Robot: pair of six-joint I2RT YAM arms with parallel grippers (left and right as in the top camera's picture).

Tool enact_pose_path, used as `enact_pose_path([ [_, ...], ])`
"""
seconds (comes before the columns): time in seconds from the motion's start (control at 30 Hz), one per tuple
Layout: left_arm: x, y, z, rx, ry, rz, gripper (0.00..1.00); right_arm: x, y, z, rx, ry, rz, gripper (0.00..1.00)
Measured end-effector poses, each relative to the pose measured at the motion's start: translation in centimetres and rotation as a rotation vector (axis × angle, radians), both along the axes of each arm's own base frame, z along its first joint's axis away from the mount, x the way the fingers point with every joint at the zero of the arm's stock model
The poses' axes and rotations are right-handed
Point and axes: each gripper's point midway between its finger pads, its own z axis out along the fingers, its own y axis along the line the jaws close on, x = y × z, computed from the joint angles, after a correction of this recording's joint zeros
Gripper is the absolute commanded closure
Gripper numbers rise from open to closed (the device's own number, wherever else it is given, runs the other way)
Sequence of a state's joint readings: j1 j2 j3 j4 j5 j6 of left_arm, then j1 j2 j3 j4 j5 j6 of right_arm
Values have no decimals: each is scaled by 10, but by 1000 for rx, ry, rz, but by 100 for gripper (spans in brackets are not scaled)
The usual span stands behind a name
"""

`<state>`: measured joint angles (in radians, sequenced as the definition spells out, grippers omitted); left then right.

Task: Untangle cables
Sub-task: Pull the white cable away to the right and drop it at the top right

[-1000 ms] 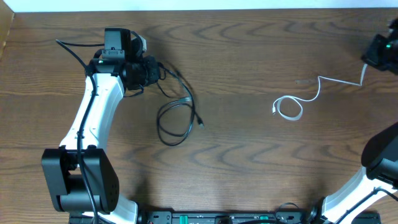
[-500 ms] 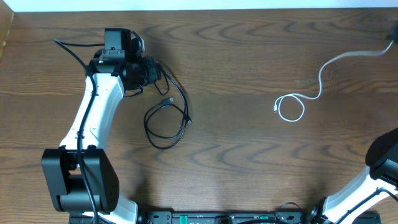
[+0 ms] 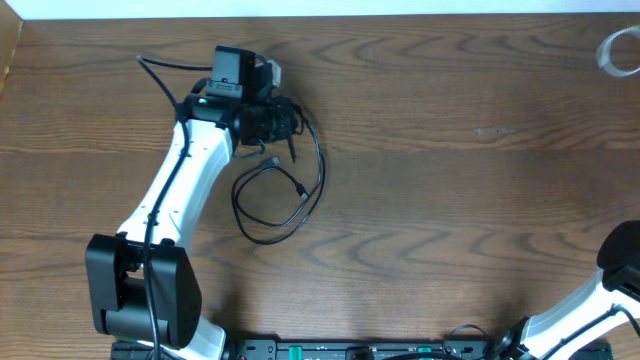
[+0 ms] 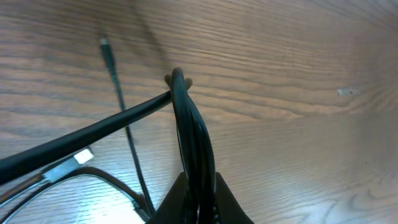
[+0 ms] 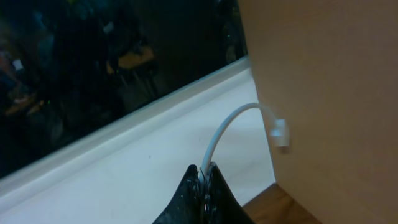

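Separating judged done: white cable (image 3: 618, 52) gone from table (image 3: 450, 220), now airborne at 2 o'clock edge, clenched in right gripper (image 5: 202, 179). Black cable (image 3: 272, 200) loop lying near 9 o'clock, one strand pinched by left gripper (image 4: 200, 198), shifted slightly rightward. Cables well apart.

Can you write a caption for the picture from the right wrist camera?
The right gripper pinches the white cable, whose plug end arcs free.

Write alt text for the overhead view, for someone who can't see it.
The left gripper holds the black cable at the upper left of a wooden table, its slack looped below. The white cable shows as a blurred loop at the top right edge.
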<state>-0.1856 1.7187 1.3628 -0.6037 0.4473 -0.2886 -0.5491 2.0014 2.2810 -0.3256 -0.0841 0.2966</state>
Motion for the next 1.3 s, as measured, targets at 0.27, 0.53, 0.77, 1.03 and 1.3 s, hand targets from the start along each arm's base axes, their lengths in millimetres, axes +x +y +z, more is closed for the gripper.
enact_pose_path([
  [0.27,-2,-13,1,-2,-11,-32,93,37,-38,-105,101,157,-62,99],
  [0.53,-1,-14,2,-3,-17,-32,92,50,-48,-281,322,476,-52,99],
  [0.77,-1,-14,2,-3,-17,-33,93,36,-28,-307,406,592,-16,99],
  [1.03,0,-14,3,-5,-24,-33,92,78,52,-295,395,550,300,99],
  [1.3,0,-14,3,-4,-23,-33,93,111,113,-224,407,347,567,99],
])
